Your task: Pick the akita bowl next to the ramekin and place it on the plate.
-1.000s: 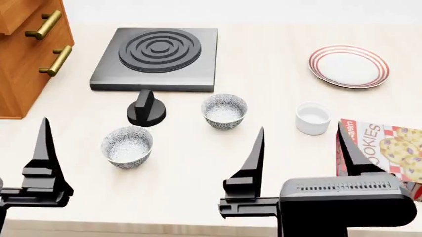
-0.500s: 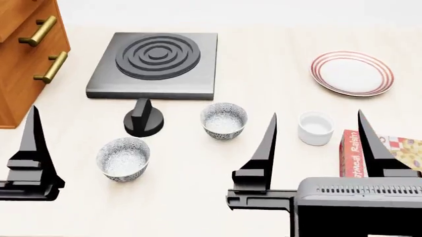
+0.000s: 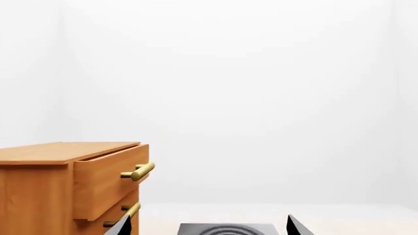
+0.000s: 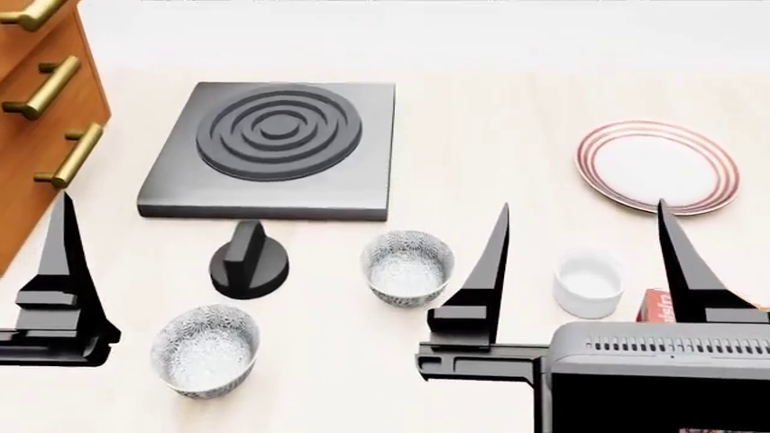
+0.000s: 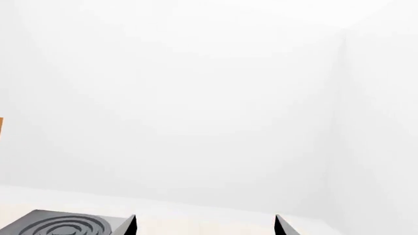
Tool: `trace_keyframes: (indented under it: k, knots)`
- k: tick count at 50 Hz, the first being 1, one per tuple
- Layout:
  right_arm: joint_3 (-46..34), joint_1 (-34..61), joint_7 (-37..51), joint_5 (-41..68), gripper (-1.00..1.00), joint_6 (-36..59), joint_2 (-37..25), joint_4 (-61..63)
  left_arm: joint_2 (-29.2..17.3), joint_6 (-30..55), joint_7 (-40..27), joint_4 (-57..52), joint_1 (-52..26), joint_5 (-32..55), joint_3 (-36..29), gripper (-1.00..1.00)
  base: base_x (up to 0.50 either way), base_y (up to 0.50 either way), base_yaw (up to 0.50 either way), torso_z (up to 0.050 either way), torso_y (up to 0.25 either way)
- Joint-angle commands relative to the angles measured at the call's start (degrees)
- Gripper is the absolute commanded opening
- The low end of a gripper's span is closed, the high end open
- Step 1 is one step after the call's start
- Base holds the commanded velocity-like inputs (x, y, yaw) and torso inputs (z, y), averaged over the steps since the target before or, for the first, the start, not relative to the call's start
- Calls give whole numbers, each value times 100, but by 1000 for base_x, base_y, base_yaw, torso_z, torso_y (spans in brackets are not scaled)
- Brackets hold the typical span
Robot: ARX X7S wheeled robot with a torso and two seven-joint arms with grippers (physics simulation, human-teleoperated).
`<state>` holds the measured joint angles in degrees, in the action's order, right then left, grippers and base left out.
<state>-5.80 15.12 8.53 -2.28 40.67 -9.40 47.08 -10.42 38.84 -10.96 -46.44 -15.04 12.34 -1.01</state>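
My right tool (image 4: 582,262) hangs spread wide and empty over the counter (image 4: 481,135), one finger just beside the akita bowl (image 4: 408,266), the other by the ramekin (image 4: 589,283). The bowl sits upright, near the ramekin but not touching it. The plate (image 4: 657,166) lies farther back on the right, well apart. My left tool (image 4: 54,271) is also spread wide and empty.
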Motion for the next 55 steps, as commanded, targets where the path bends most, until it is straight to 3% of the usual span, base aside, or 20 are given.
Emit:
trace_keyframes:
  k: [1, 55]
  knots:
    - [128, 28, -93, -24, 100, 57, 84, 20, 87, 106, 91, 17, -41, -11, 124, 100, 250, 0, 0, 0, 0]
    - [72, 10, 114, 179, 100, 51, -97, 29, -101, -31, -114, 80, 24, 158, 27, 100, 248, 0, 0, 0, 0]
